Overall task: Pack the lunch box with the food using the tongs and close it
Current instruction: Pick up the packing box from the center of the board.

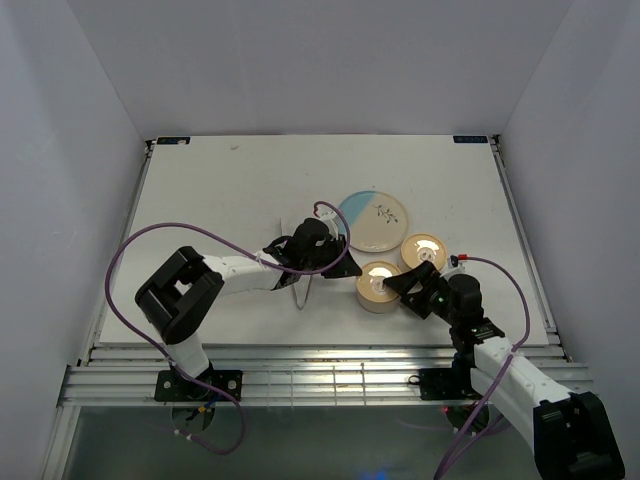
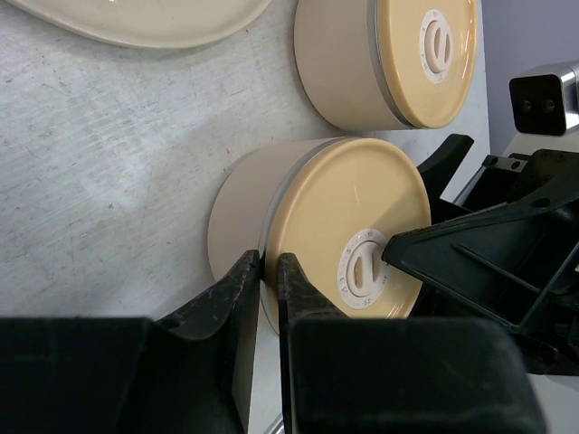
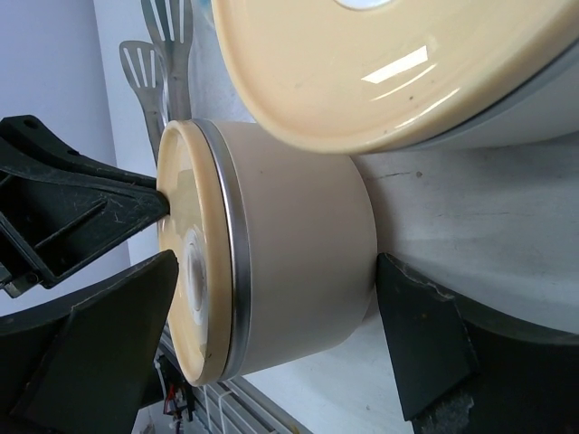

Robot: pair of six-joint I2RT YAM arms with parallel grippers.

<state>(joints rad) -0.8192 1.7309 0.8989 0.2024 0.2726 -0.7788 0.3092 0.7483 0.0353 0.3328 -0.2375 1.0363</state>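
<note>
Now right tool [image 3: 276,260] straddles the lunch box [image 2: 317,208], spread wide; left tool [image 2: 270,264] pinches its rim.

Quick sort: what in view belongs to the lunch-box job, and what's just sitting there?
Job:
- near lidded container, between the open jaws of the right end effector
- second lidded container
- tongs

Lying about:
- plate, no food visible on it

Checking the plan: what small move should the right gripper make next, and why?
Probably close the right gripper on the near container to steady it: its open jaws flank the container, the lid is on, and the left gripper sits at the lid's rim.
</note>
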